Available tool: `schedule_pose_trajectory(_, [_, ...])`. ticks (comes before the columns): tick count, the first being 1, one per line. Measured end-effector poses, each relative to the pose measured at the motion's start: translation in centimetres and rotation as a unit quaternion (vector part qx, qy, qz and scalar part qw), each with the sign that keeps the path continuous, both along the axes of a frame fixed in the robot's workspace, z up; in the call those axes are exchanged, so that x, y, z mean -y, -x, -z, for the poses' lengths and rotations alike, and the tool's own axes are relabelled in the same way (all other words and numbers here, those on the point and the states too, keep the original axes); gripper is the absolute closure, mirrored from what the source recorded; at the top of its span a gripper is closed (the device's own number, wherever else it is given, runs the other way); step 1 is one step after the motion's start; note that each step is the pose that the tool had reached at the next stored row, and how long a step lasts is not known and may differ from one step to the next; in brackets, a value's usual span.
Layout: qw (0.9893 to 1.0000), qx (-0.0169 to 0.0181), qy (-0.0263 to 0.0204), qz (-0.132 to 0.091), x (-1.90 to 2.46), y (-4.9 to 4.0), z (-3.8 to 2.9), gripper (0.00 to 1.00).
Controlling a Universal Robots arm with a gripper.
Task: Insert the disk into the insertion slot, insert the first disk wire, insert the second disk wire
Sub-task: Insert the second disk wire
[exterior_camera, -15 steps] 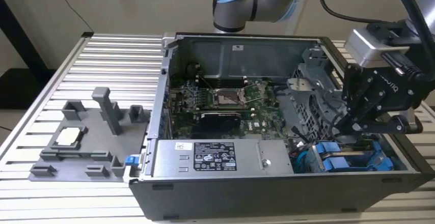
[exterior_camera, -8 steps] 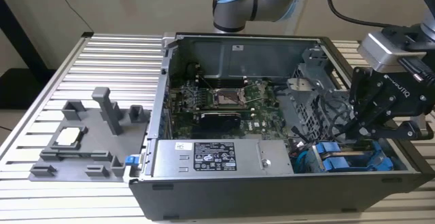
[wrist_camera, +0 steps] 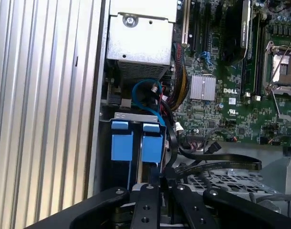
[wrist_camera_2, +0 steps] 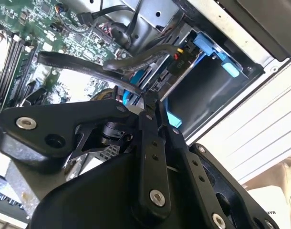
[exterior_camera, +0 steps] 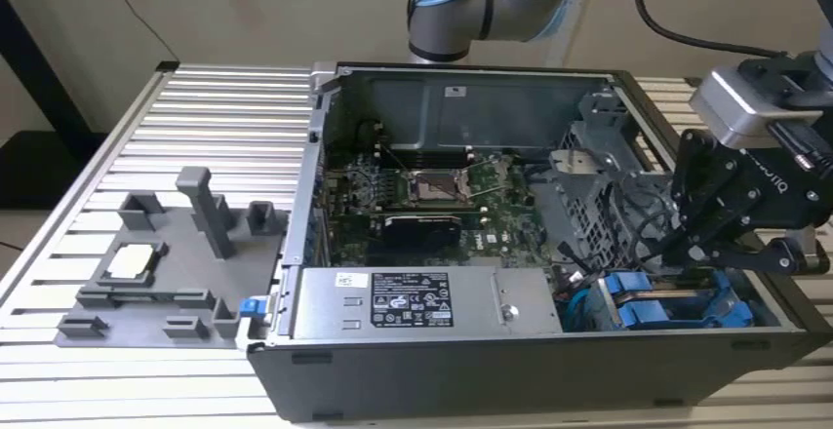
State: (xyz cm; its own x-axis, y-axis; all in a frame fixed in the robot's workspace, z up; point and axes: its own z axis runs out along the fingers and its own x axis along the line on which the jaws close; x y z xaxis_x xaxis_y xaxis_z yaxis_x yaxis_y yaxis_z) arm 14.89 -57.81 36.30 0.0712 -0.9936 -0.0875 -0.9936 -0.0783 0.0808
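**Q:** Where does the disk sit in this figure?

**A:** From my remote station I see the disk (exterior_camera: 647,313) already seated in the insertion slot (exterior_camera: 729,318), at the case corner near the exterior view's right. Its blue frame lies beside a second blue-tabbed carrier (wrist_camera: 122,146); I cannot tell which of the two blue tabs belongs to which. It sits in the bay so that its connector edge faces the loose cables.

**Q:** And the end effector?

**A:** I have the end effector (wrist_camera_2: 152,98) lowered into the computer case (exterior_camera: 521,375), just above the drive cage. Its fingers (wrist_camera: 146,200) are drawn close together, pinched on a black wire (wrist_camera_2: 136,64) near its plug. I judge the grip is taken near the plug so the connector can be steered toward the disk's socket.

**Q:** What else bears on the work?

**A:** The power supply (exterior_camera: 410,302) lies beside the bay, and the motherboard (exterior_camera: 416,200) behind it. The case rests open-side-up on the table (exterior_camera: 221,107), giving access from above.
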Motion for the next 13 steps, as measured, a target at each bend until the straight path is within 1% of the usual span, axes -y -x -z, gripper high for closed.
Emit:
schedule_pose_trajectory(4, [1.0000, 0.0000, 0.0000, 0.004, 0.49, -0.10, 0.31, 0.84])
schedule_pose_trajectory(6, [1.0000, 0.0000, -0.0001, 0.005, 0.59, -0.41, 0.43, 0.84])
schedule_pose_trajectory(9, [1.0000, 0.0000, -0.0007, 0.005, 0.62, -0.90, 0.58, 0.84])
schedule_pose_trajectory(11, [1.0000, 0.0000, -0.0032, 0.007, 0.63, -0.92, 0.67, 0.84])
schedule_pose_trajectory(13, [0.9999, -0.0001, -0.0078, 0.009, 0.63, -0.93, 0.78, 0.84])
